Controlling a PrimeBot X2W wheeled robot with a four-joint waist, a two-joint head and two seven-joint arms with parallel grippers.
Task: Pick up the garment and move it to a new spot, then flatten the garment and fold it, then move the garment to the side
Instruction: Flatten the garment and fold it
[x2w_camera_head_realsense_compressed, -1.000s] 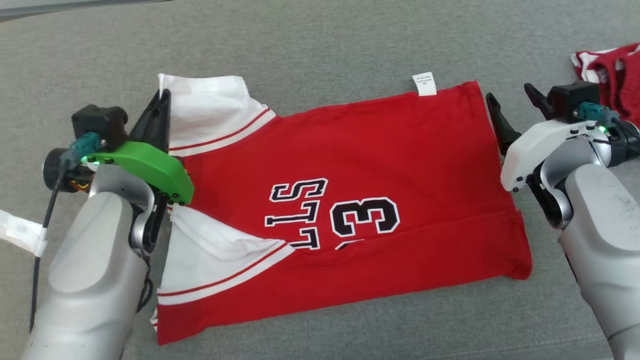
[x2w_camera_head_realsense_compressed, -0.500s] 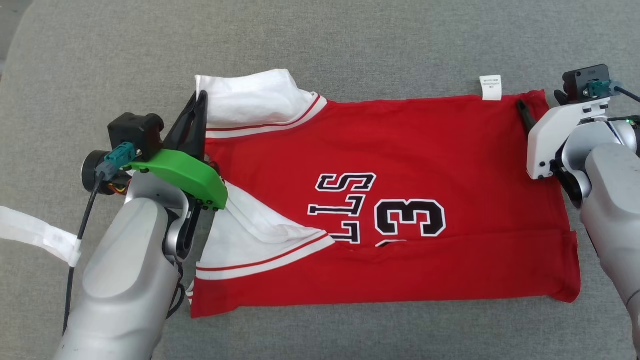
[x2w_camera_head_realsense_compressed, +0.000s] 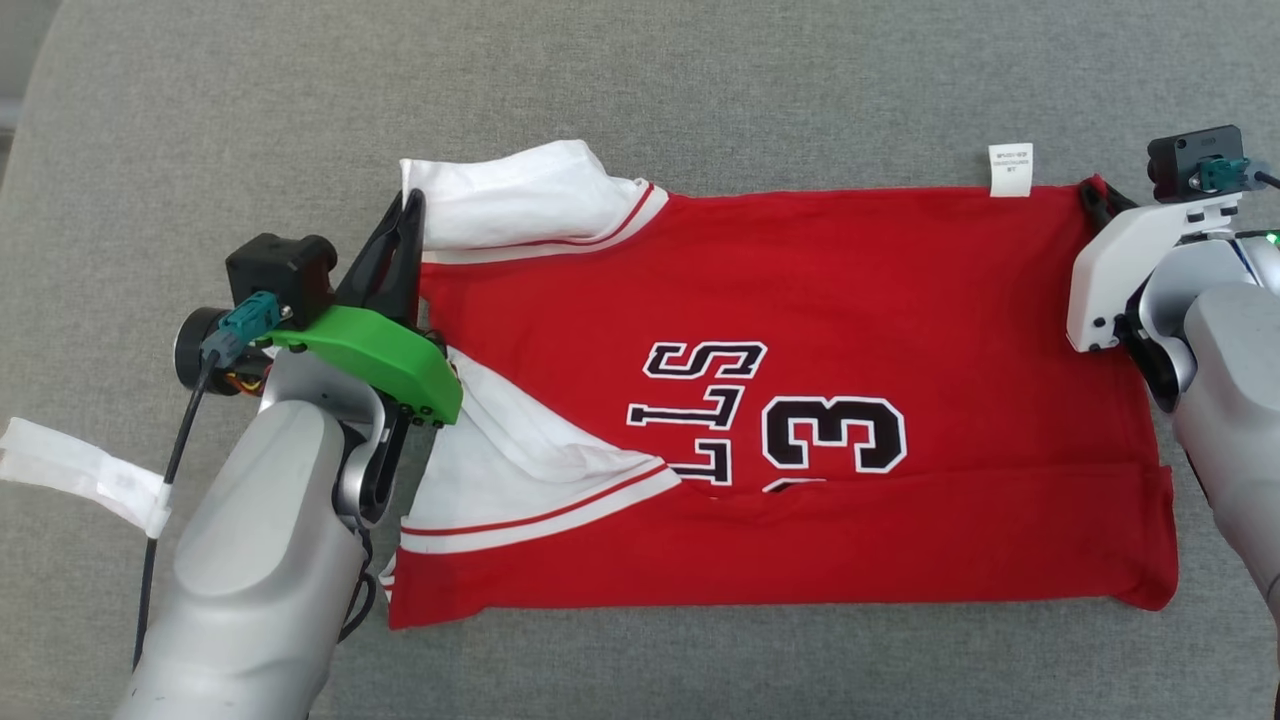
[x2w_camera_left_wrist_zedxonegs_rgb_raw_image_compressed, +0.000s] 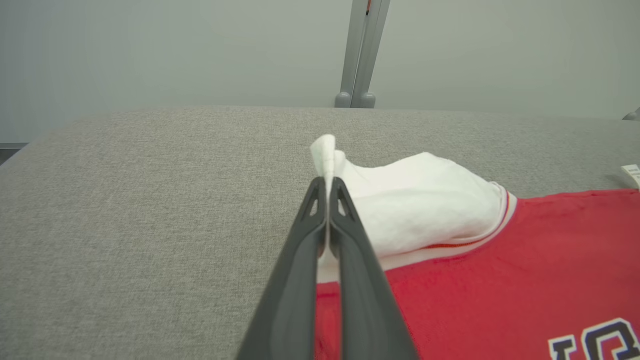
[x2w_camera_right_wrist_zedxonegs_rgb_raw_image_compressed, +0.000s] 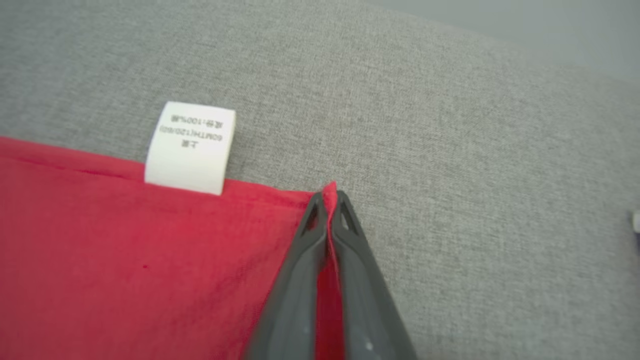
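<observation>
Tape strip (x2w_camera_head_realsense_compressed: 80, 472): one, white, well left of the garment (x2w_camera_head_realsense_compressed: 900, 290), on a dark cable (x2w_camera_head_realsense_compressed: 178, 445).
Left gripper (x2w_camera_head_realsense_compressed: 411, 205) (x2w_camera_left_wrist_zedxonegs_rgb_raw_image_compressed: 327, 182): one, at the garment's far left corner, fingers pinched together on the far sleeve's tip.
White sleeves: two, at the garment's left end, the far one (x2w_camera_head_realsense_compressed: 520, 195) and the near one (x2w_camera_head_realsense_compressed: 510, 450) lying over the red.
Garment: one red jersey, spread flat on one grey surface (x2w_camera_head_realsense_compressed: 700, 90).
Care label (x2w_camera_head_realsense_compressed: 1010, 170) (x2w_camera_right_wrist_zedxonegs_rgb_raw_image_compressed: 190, 147): one, sticking out past the garment's far edge.
Right gripper (x2w_camera_head_realsense_compressed: 1092, 192) (x2w_camera_right_wrist_zedxonegs_rgb_raw_image_compressed: 328, 197): one, clamped on the garment's far right corner.
</observation>
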